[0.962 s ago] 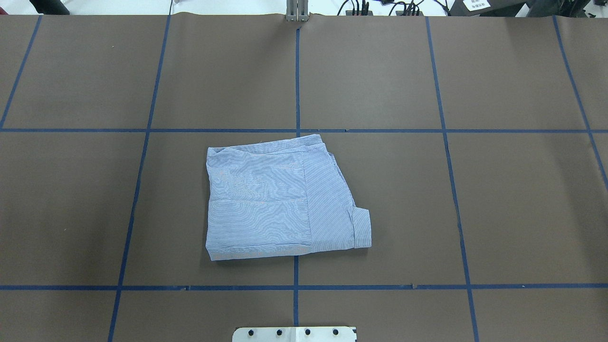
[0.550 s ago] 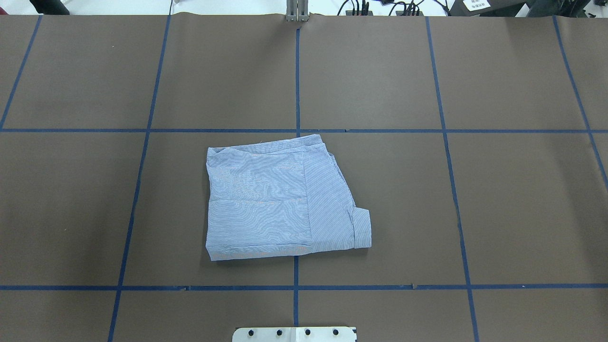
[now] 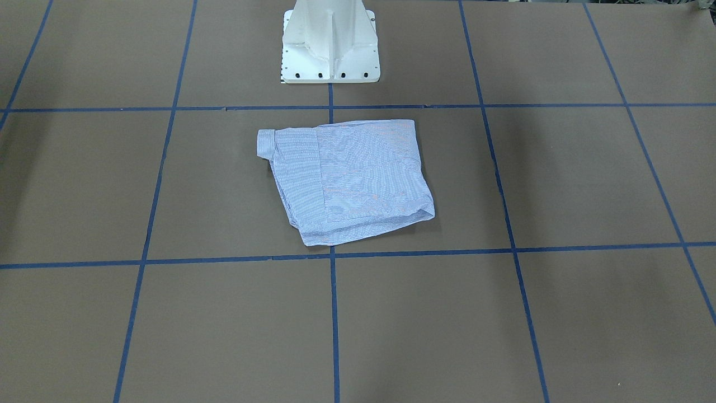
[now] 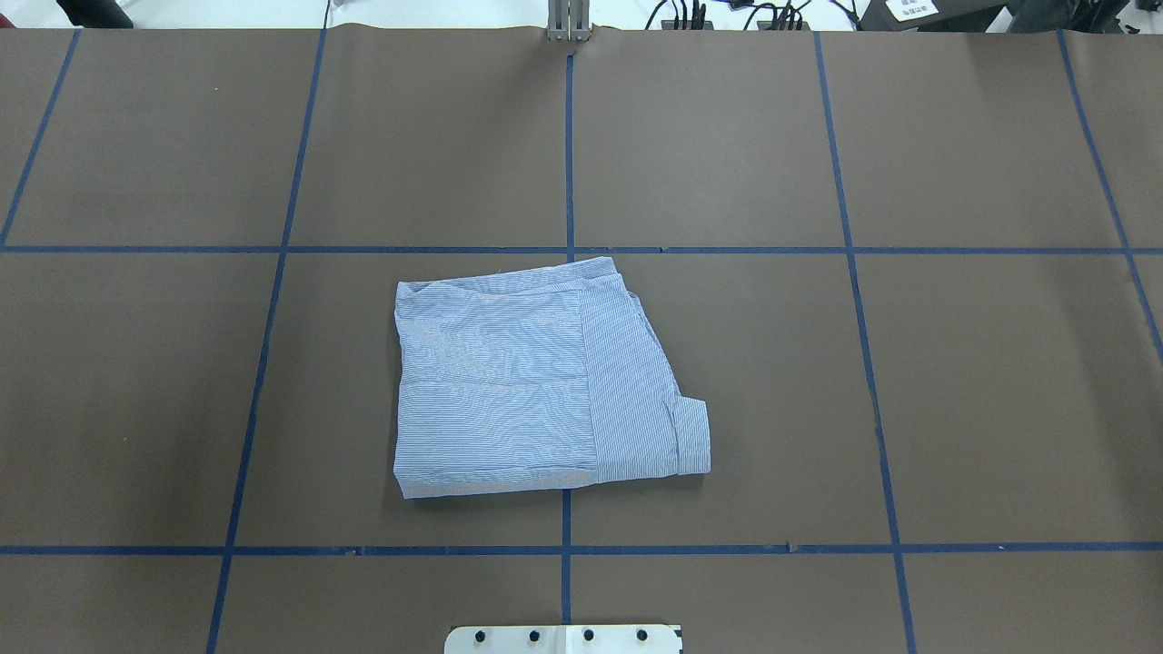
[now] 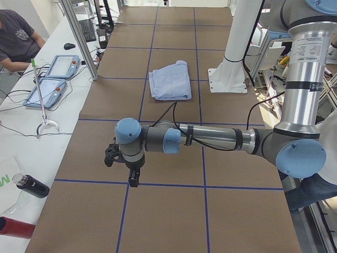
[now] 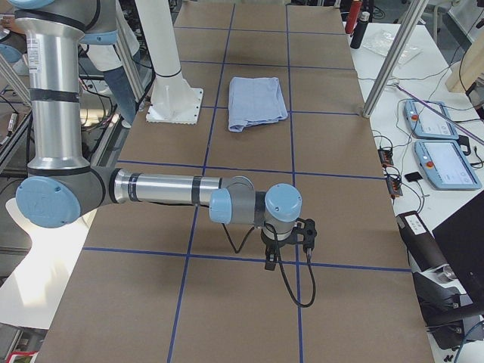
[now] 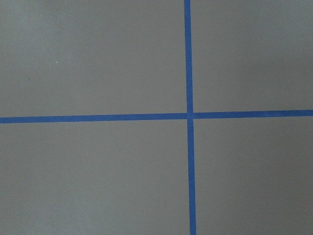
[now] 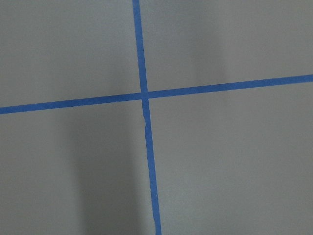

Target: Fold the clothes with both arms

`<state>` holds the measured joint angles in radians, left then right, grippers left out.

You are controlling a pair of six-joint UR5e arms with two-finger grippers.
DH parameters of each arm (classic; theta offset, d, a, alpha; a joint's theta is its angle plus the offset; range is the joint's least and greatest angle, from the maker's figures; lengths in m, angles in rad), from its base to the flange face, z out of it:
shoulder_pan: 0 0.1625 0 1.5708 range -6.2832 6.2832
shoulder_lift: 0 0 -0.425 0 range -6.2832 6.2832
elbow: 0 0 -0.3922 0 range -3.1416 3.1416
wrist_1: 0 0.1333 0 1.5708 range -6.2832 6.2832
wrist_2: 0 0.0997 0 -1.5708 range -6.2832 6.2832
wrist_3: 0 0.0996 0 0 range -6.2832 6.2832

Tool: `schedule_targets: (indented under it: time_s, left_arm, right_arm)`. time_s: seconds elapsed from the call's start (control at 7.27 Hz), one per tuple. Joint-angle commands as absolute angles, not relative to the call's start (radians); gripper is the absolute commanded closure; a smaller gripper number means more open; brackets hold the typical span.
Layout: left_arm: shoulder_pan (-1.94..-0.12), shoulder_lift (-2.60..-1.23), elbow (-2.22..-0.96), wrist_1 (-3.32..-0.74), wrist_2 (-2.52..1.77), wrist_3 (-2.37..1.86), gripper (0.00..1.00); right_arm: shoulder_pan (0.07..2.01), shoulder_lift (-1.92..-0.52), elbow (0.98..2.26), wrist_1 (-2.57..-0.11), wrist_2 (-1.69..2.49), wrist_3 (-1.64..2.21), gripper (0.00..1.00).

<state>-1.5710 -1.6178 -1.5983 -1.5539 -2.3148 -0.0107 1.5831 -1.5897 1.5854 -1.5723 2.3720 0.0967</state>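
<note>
Brown paper covers the table [image 4: 909,136], marked into squares by blue tape lines [image 4: 569,163], and the white pedestal base [image 3: 330,45] stands at its robot-side edge. The striped shirt [image 4: 545,381] lies flat just in front of the pedestal, nothing touching it. It is a compact, roughly rectangular packet of several layers. A band with stripes running the other way crosses it on the pedestal's right-arm side. One buttoned cuff [image 4: 693,436] sticks out at the corner nearest the pedestal on that same side.

Neither arm is over the shirt. The left arm [image 5: 210,138] reaches out well away from the pedestal toward its own end of the table, its left gripper [image 5: 132,176] hanging well above a tape crossing. The right arm [image 6: 166,187] mirrors that at the opposite end, with the right gripper [image 6: 271,261] high over another crossing. Both claws show only in the side views, and both wrist cameras see bare paper and tape, so I cannot tell whether either is parted or closed. Neither appears to carry any cloth.

Judging by this, the folding looks essentially complete. At most the protruding cuff and the slightly slanted far edge might be tidied.
</note>
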Motion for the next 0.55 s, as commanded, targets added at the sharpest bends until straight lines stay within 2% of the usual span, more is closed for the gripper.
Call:
schedule_targets:
  time_s: [0.0, 0.41]
  left_arm:
    - [-1.572, -1.62, -1.6, -1.554, -2.315, -0.009, 0.0]
    - [-1.572, -1.618, -1.606, -1.554, -2.316, -0.009, 0.0]
  right_arm:
    - [1.585, -1.591, 1.586, -1.572, 2.373, 0.097, 0.0]
    - [1.583, -1.589, 1.586, -1.572, 2.373, 0.097, 0.0]
